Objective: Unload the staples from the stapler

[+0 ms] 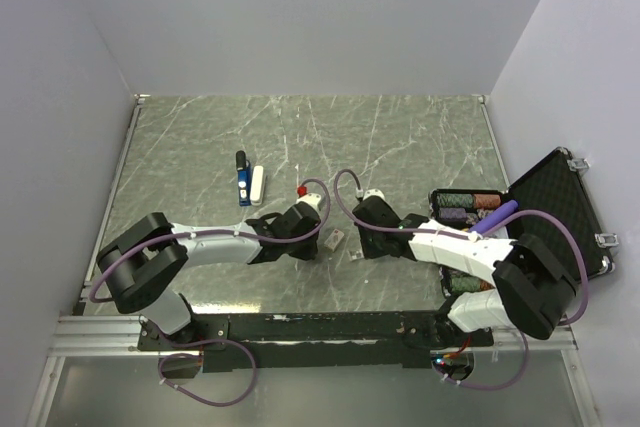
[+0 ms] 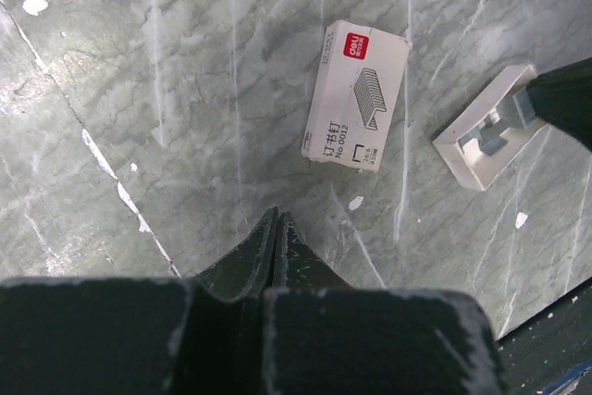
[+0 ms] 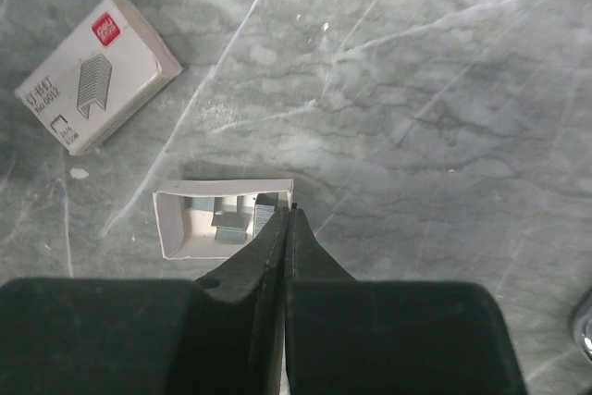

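The stapler [image 1: 242, 180], small with a blue body and black top, lies on the marble table at middle left, far from both grippers. A pale white bar [image 1: 258, 183] lies beside it on the right. My left gripper [image 2: 276, 219] is shut and empty, hovering just short of a white staple box [image 2: 356, 94]. My right gripper [image 3: 291, 213] is shut, its tip at the right edge of an open white tray [image 3: 176, 224] holding loose staple strips [image 3: 229, 224]. The tray also shows in the left wrist view [image 2: 467, 150]. In the top view both grippers meet near the staple box [image 1: 335, 239].
An open black case [image 1: 560, 209] with stacks of chips [image 1: 462, 207] lies at the right table edge. A purple handle [image 1: 498, 217] rests across it by the right arm. Grey walls enclose the table on three sides.
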Tool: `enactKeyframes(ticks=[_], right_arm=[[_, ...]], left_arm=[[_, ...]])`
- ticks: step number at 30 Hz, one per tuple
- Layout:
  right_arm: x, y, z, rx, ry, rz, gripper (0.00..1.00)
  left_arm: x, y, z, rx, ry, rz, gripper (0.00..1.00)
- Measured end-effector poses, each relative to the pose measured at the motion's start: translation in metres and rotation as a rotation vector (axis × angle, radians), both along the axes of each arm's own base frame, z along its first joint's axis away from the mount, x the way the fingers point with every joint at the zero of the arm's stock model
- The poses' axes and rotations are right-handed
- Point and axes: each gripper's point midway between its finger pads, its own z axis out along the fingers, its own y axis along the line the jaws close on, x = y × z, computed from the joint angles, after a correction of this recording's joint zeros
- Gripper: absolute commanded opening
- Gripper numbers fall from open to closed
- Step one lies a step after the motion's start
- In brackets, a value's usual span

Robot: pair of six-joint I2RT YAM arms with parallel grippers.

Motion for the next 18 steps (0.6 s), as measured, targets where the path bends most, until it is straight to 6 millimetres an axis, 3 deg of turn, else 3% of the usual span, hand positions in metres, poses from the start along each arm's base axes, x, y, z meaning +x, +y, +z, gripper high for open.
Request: enactKeyframes(ticks=[12,18], right_arm=[[0.042,-0.001,0.032,-0.004,-0.088,-0.071,0.00],[0.058,0.000,0.027,-0.010,-0.078,-0.105,0.00]], left_arm=[[-0.009,-0.009,0.002,-0.024,0.009,-0.032,0.01],[-0.009,-0.016,0.006,-0.053,0.004,-0.032,0.01]])
